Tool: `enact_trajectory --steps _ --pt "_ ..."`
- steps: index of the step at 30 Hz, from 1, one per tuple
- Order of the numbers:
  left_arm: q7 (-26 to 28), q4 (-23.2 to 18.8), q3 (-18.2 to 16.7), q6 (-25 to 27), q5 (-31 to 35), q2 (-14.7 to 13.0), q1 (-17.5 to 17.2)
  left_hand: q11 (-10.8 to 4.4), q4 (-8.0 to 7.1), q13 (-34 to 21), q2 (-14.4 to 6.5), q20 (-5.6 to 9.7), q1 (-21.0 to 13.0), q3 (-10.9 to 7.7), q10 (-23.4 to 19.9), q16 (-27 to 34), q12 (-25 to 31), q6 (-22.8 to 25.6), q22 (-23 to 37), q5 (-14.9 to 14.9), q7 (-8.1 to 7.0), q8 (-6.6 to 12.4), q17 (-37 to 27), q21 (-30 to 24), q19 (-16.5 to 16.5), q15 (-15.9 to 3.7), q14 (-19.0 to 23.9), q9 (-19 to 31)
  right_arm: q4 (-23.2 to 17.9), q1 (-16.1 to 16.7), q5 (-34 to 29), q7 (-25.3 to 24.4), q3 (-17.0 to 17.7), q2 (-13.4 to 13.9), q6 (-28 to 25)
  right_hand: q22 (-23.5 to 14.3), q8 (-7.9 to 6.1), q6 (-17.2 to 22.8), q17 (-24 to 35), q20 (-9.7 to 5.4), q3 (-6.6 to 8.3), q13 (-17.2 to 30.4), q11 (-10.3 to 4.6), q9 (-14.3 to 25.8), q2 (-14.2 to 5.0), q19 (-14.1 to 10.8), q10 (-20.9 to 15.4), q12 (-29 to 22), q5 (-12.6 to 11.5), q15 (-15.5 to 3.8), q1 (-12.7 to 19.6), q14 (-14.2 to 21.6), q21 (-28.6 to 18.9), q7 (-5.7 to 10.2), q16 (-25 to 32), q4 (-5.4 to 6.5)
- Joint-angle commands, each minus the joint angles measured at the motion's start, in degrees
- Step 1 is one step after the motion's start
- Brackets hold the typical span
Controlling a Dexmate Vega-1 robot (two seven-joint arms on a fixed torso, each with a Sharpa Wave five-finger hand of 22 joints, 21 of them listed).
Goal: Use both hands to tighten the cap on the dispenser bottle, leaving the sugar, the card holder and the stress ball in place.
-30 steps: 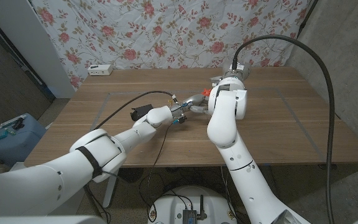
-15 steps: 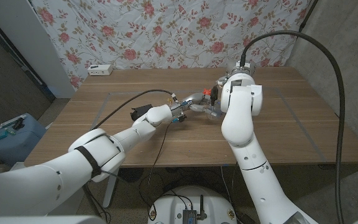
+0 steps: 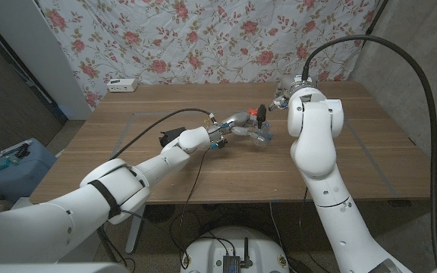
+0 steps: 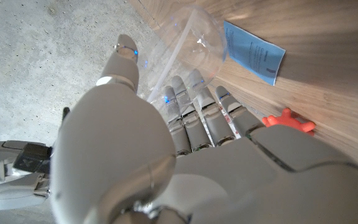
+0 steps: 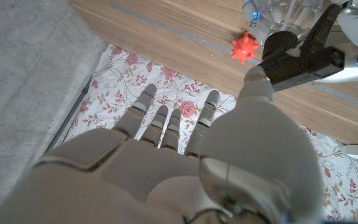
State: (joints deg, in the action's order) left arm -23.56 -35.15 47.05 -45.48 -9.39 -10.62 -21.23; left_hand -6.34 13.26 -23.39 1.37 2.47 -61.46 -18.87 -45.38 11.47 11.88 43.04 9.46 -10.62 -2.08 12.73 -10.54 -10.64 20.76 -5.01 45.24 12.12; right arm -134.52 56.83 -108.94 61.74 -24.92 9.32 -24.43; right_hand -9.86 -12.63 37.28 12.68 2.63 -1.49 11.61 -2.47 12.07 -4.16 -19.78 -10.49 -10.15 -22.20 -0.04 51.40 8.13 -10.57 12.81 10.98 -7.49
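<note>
Left hand (image 3: 237, 125) wraps its fingers (image 4: 199, 106) around the clear bottle (image 3: 261, 133) mid-surface, bracing it so I can turn the cap (image 3: 261, 111). Right hand (image 5: 179, 134) is off the bottle, fingers spread, holding nothing. Stress ball (image 5: 243, 47) sits just beside the bottle, blue card (image 4: 252, 51) near it. Cap's untouched by my right hand.
</note>
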Motion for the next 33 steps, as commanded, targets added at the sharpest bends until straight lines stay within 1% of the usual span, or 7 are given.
enact_trajectory --steps 1,10,13,14,16,27,33 --pt "-0.7 1.5 0.2 -0.2 -0.1 0.7 0.8 -0.09 -4.26 0.0 -6.7 3.15 2.3 -4.63 -0.6 0.1 0.3 6.0 0.1 -0.4 -1.20 0.41 -0.1 -0.1 0.3 -4.00 0.5 0.1 -2.6 -1.2 9.0 2.9 2.2 5.0 1.6 0.0 0.71 -2.4 0.2 0.59 0.47 0.3 -0.11 0.1 0.19 1.9 2.7 0.0 -1.0 0.96 2.2 -2.7 0.2 -0.03 -0.4 -1.04" --pt "-0.6 2.9 0.2 -0.5 -0.1 1.3 1.3 -0.13 -4.28 0.0 -6.8 3.12 2.3 -4.66 -0.7 0.1 0.3 6.1 0.1 -0.4 -1.20 0.43 -0.1 -0.1 0.3 -3.97 0.6 0.1 -3.3 -2.6 15.8 4.1 3.3 8.6 1.3 0.0 1.35 -5.7 0.3 1.42 1.21 0.3 0.61 -0.1 0.51 4.2 7.5 0.0 -2.4 2.75 4.9 -6.8 0.1 -0.02 -0.3 -1.57" --pt "-0.6 3.2 0.3 -0.5 -0.1 1.5 1.4 -0.20 -4.31 0.0 -6.8 3.12 2.3 -4.67 -0.6 0.1 0.3 6.1 0.1 -0.4 -1.28 0.42 -0.1 -0.1 0.3 -3.98 0.5 0.1 -3.5 -2.6 18.2 3.0 3.6 9.7 0.7 0.0 1.39 -6.3 0.3 1.83 1.58 0.3 0.26 -0.1 0.46 4.9 8.5 -0.2 -2.8 3.25 6.0 -7.9 0.2 -0.01 -0.3 -1.77" --pt "-0.6 3.3 0.3 -0.5 -0.1 1.5 1.4 -0.20 -4.31 0.0 -6.8 3.10 2.3 -4.65 -0.5 0.1 0.3 6.1 0.1 -0.4 -1.27 0.42 -0.1 -0.1 0.3 -3.97 0.5 0.1 -3.5 -2.7 18.5 2.9 3.4 10.1 0.5 0.0 1.37 -6.6 0.3 1.95 1.82 0.3 -0.25 -0.2 0.41 5.4 9.5 -0.1 -3.0 3.43 6.7 -8.4 0.2 0.00 -0.3 -1.87" --pt "-0.7 3.8 0.3 -0.6 -0.1 1.7 1.6 -0.19 -4.30 0.0 -6.8 3.12 2.3 -4.65 -0.6 0.1 0.3 6.1 0.1 -0.4 -1.28 0.43 -0.1 -0.1 0.3 -4.01 0.5 0.1 -3.6 -2.8 20.4 2.3 3.6 10.8 0.1 0.0 1.31 -6.8 0.2 2.09 1.99 0.3 0.08 -0.1 0.42 5.7 9.8 -0.2 -3.2 3.89 7.2 -9.2 0.2 0.00 -0.4 -1.94" --pt "-1.0 6.8 0.6 -1.4 -0.3 3.0 2.7 -0.07 -4.35 0.0 -6.9 3.10 2.4 -4.64 -0.6 0.1 0.3 6.0 0.1 -0.4 -1.29 0.38 -0.1 -0.1 0.3 -3.97 0.4 0.1 -3.3 -3.7 28.5 -1.8 3.0 15.2 -2.0 0.1 1.24 -7.9 0.0 2.45 3.32 0.2 0.13 -0.3 0.47 7.7 14.4 -0.1 -4.3 5.27 11.4 -12.6 0.3 0.00 -0.4 -2.32" --pt "-0.9 7.4 0.7 -1.5 -0.3 3.4 2.8 -0.15 -4.34 0.0 -6.9 3.07 2.4 -4.65 -0.6 0.1 0.3 6.0 0.1 -0.4 -1.26 0.36 -0.1 -0.1 0.3 -3.99 0.4 0.1 -3.2 -5.1 31.9 -2.1 1.9 17.4 -3.5 0.1 1.36 -8.5 -0.1 2.63 3.94 0.2 0.11 -0.4 0.38 8.8 15.9 -0.2 -4.7 5.81 13.1 -14.2 0.3 0.00 -0.5 -2.37"
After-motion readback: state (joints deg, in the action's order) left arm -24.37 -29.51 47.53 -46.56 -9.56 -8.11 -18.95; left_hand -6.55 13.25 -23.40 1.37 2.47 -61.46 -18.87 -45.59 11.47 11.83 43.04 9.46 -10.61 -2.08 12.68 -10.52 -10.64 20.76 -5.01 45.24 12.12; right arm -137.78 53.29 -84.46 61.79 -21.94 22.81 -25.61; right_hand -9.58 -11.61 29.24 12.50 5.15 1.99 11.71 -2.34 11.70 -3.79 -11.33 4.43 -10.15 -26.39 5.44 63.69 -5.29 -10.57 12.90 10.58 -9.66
